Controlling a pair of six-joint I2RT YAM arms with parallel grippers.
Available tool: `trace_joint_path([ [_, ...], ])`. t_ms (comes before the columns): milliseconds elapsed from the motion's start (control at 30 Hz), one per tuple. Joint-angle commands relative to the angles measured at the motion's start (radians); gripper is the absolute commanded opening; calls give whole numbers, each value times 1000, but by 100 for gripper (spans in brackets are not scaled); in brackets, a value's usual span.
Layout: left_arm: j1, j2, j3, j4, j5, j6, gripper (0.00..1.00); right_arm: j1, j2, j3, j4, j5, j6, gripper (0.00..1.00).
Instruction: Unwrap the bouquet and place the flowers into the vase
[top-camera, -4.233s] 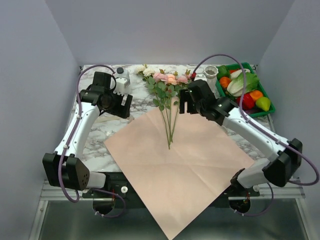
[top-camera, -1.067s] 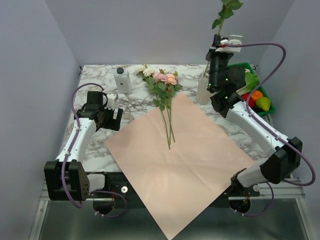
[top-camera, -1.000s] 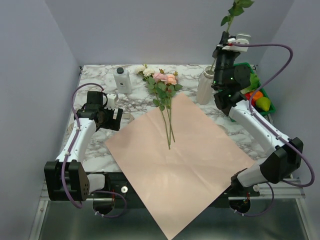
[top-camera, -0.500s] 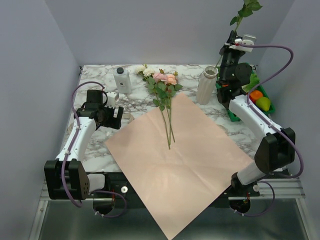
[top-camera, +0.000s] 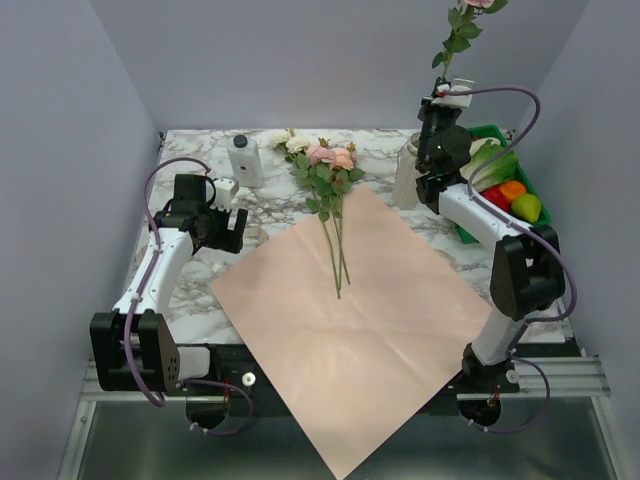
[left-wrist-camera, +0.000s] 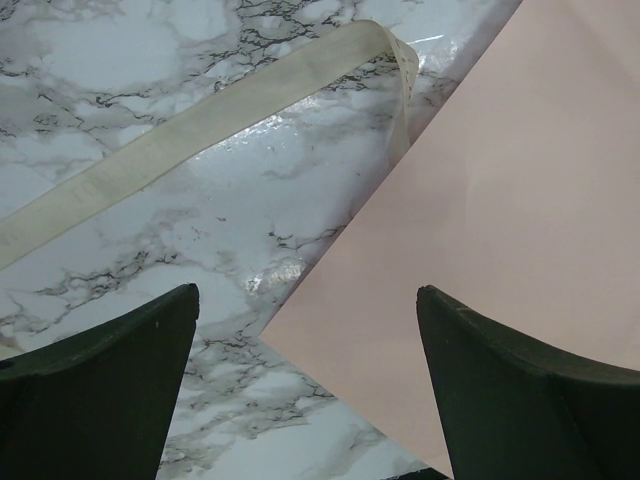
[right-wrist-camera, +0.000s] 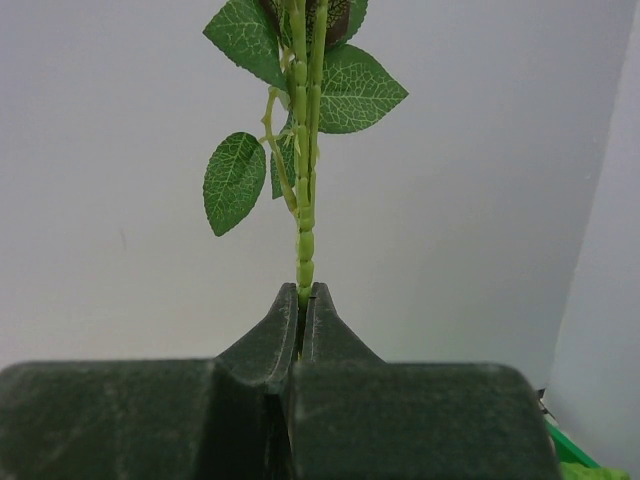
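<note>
One rose (top-camera: 455, 40) is gripped low on its stem (right-wrist-camera: 303, 200) by the right gripper (right-wrist-camera: 303, 300), the jaws being closed tightly on it. The stem is held vertical, bloom uppermost, presumably so that its lower end can be fed into the narrow mouth of the vase (top-camera: 405, 180). The vase stands in the upper right of the top view, just beside the right gripper (top-camera: 441, 98) and partly hidden by the arm. Whether the stem end has entered the mouth cannot be told.

The other flowers (top-camera: 330, 190) lie at upper centre, with their stems on the opened paper (top-camera: 370, 310).

The right arm is raised steeply, with the wrist pointing up. The left gripper (top-camera: 225, 228) is kept low at the left, clear of the flowers. Its jaws are spread wide and empty (left-wrist-camera: 305, 330) above the paper edge (left-wrist-camera: 500, 200), near the loose ribbon (left-wrist-camera: 200, 125).
</note>
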Motion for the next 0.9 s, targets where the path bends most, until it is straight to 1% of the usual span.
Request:
trace_joint_path([
  [0, 5, 12, 20, 12, 14, 16, 99, -6, 13, 17, 71, -25, -6, 1],
  [100, 5, 19, 17, 18, 13, 14, 99, 0, -23, -47, 36, -62, 19, 1],
  [267, 7, 26, 29, 20, 22, 0, 99, 43, -94, -182, 80, -42, -19, 1],
  [333, 5, 25, 37, 18, 25, -6, 99, 54, -119, -244, 84, -41, -16, 2],
  [400, 5, 23, 40, 12, 28, -9, 99, 58, -152, -293, 82, -33, -7, 8],
  [433, 5, 19, 41, 11, 30, -10, 99, 61, -165, -305, 78, -32, -4, 12],
  [467, 7, 14, 40, 9, 33, -12, 99, 63, -175, -316, 64, -32, -3, 21],
  [533, 7, 3, 35, 9, 33, -12, 99, 68, -211, -345, 51, -27, 2, 30],
  [567, 7, 2, 32, 8, 33, -13, 99, 69, -220, -353, 42, -21, 5, 41],
  [633, 7, -7, 29, 2, 34, -15, 99, 72, -257, -368, 19, -21, 13, 55],
  [667, 5, -11, 27, 0, 36, -15, 99, 71, -270, -368, -17, -22, 14, 69],
  [700, 5, -12, 27, -5, 39, -17, 99, 74, -284, -368, -39, -24, 14, 74],
  [767, 7, -24, 24, -9, 40, -17, 99, 81, -336, -388, -73, -6, 11, 79],
  [833, 7, -37, 24, -17, 43, -18, 99, 94, -411, -402, -112, 8, 31, 79],
  [867, 5, -41, 24, -20, 43, -18, 99, 101, -437, -413, -195, 7, 43, 79],
])
